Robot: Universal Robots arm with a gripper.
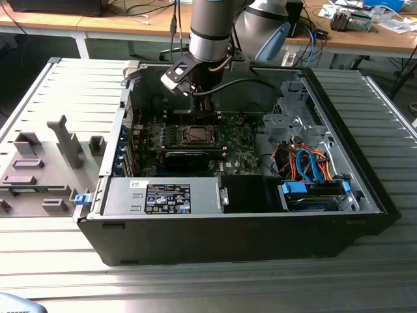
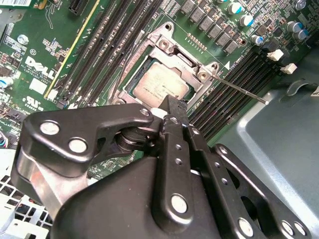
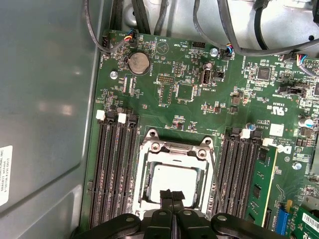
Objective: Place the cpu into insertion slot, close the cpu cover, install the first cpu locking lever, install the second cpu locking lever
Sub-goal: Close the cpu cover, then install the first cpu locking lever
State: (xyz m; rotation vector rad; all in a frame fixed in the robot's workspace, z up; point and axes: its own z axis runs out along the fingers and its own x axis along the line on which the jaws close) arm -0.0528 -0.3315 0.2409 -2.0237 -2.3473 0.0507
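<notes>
The cpu (image 2: 162,84) (image 3: 172,180) lies flat in the insertion slot (image 1: 195,135), its dull silver top showing through the window of the cpu cover (image 2: 172,50) (image 3: 174,148). The cover is folded down around it. One thin locking lever (image 2: 241,90) (image 3: 215,177) juts out at an angle over the memory slots beside the socket. My gripper (image 2: 172,107) (image 3: 172,195) (image 1: 203,114) hangs just above the socket's edge. Its black fingers are shut together with nothing between them, and their tips cover part of the cover's rim.
Long black memory slots (image 3: 115,169) flank the socket on both sides. The open computer case (image 1: 365,189) holds a silver power supply (image 1: 163,195) in front and a drive bay with orange and blue cables (image 1: 306,166). Grey fixtures (image 1: 45,156) stand at the exterior view's left.
</notes>
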